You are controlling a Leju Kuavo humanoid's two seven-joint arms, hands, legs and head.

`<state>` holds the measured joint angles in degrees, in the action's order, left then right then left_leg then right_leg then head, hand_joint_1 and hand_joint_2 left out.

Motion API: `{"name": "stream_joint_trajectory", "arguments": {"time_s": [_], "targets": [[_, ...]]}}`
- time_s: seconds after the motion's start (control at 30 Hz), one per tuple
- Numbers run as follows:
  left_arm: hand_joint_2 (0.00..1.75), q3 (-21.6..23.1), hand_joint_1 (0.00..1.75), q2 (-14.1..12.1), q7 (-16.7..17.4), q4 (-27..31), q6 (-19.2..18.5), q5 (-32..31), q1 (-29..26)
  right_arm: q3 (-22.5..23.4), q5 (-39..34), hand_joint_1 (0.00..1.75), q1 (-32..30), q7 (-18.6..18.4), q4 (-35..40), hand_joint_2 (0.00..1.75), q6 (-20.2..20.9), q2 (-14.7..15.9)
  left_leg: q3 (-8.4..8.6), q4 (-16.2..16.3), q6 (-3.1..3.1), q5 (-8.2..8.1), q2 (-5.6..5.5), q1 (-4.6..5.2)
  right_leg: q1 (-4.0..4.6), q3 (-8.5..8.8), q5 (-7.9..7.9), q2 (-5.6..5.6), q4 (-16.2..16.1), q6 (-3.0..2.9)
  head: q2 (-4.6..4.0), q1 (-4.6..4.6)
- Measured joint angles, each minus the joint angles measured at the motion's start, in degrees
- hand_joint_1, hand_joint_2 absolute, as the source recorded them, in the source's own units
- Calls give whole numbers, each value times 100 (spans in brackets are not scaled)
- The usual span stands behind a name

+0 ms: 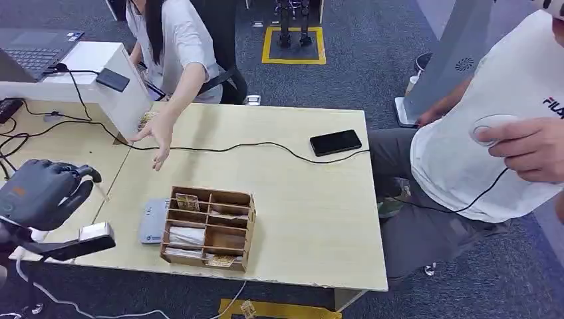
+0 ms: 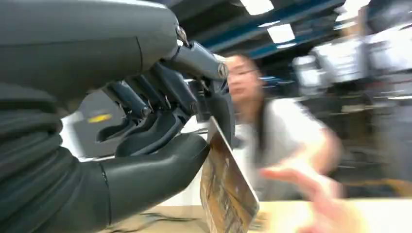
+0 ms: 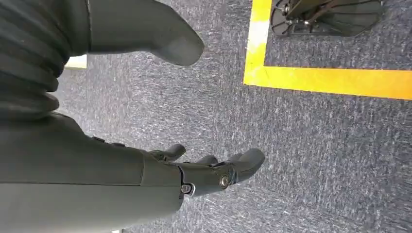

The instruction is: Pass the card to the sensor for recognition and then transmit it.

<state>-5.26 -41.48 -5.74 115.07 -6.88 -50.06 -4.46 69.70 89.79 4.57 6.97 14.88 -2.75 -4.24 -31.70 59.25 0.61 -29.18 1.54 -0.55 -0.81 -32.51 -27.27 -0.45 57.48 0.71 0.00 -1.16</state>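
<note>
Blurring person's hand (image 2: 311,194) beyond card (image 2: 226,194) in left hand (image 2: 160,141).

Wooden organizer (image 1: 209,228): compartmented box near the front edge of the surface (image 1: 312,212), holding papers and cards in several slots.
Black smartphone (image 1: 335,142): lying flat, far right part of the surface.
Black cable (image 1: 226,147): runs across the far part of the surface, passing just beside the smartphone.
Laptop (image 1: 33,50): far left, atop a white box (image 1: 113,86); a small black device (image 1: 112,80) lies on the box too.
Seated person in a grey shirt (image 1: 179,46): far side, one hand (image 1: 158,141) stretched out over the surface.
Person in a white shirt (image 1: 492,133): right of the surface, holding a round white device (image 1: 489,125).
Floor: grey carpet (image 3: 316,145) with yellow tape lines (image 3: 335,80).
</note>
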Motion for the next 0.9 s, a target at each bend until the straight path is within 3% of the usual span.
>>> {"name": "stream_joint_trajectory", "arguments": {"time_s": [0.27, 0.43, 0.57, 0.83, 0.87, 0.9], "targets": [[175, 227, 175, 1143, 610, -1077, 155, -892, 1101, 0, 35, 0, 34, -63, 0, 175, 0, -31, -1, 3, -1, 5, 5, 1, 0, -3, 5, 5, 0, -4, 0, -2], [175, 231, 175, 1715, 747, -1490, 201, -1450, 1515, 0, 35, 0, 42, -61, 2, 175, -7, -39, -2, 3, 0, 4, 9, 1, 0, -4, 5, 8, 0, -4, 0, -2], [175, 229, 175, 1982, 647, -1662, 183, -1538, 1596, 0, 35, 0, 41, -61, 2, 175, -9, -39, -2, 3, 0, 4, 11, 1, 0, -7, 5, 11, 0, -4, 0, 0], [175, 229, 175, 2196, 544, -1827, 153, -1590, 1593, 0, 35, 0, 39, -61, 2, 175, -9, -39, -2, 2, 0, 4, 12, -1, 2, -7, 5, 11, 0, -4, 0, -2], [175, 229, 143, 2209, 526, -1842, 137, -1582, 1591, 0, 35, 0, 39, -61, 2, 175, -9, -39, -2, 2, 0, 4, 12, -1, 2, -7, 5, 11, 0, -4, 0, -2], [175, 229, 0, 2220, 493, -1862, 100, -1562, 1586, 0, 35, 0, 38, -61, 2, 175, -7, -39, -3, 2, 0, 4, 12, -1, 2, -7, 5, 11, 0, -4, 0, -2]]}}
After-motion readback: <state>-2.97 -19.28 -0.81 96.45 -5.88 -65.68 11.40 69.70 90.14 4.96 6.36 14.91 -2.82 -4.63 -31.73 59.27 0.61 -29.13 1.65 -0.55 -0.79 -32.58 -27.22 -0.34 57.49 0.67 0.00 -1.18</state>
